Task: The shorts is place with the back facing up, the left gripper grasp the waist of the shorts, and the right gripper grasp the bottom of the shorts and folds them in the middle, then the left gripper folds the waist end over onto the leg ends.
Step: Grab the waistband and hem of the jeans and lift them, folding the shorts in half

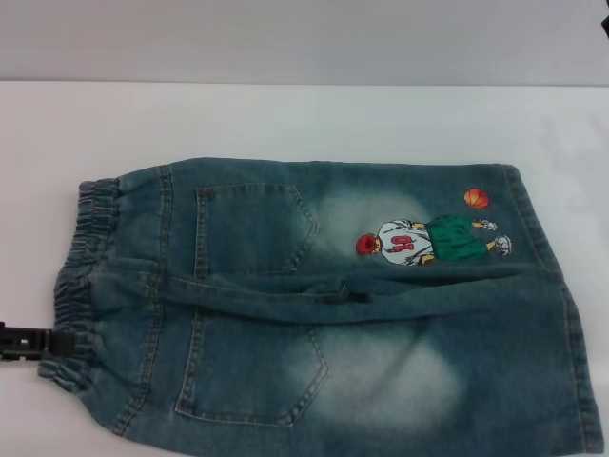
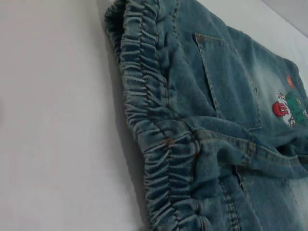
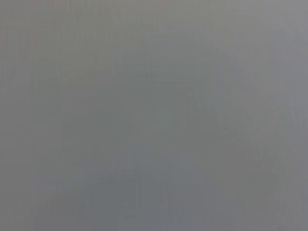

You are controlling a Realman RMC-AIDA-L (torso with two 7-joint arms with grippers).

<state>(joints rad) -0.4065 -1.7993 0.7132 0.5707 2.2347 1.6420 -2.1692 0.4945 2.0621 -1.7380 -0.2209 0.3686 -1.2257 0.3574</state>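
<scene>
The blue denim shorts (image 1: 333, 305) lie flat on the white table (image 1: 285, 119), back pockets up. The ruffled elastic waist (image 1: 81, 276) is at the left. The straight leg ends (image 1: 571, 314), which are the bottom of the shorts, are at the right, near the cartoon player patch (image 1: 433, 238) and its orange ball (image 1: 476, 198). The left gripper (image 1: 33, 341) shows as a black bar at the left edge, its tip at the lower part of the waist. The left wrist view looks along the waist (image 2: 154, 120) and a pocket (image 2: 226, 82). The right gripper is out of view.
Bare white table (image 2: 53, 120) lies left of the waist and behind the shorts. A grey wall (image 1: 285, 38) runs along the back. The shorts reach the near edge of the head view. The right wrist view shows only plain grey.
</scene>
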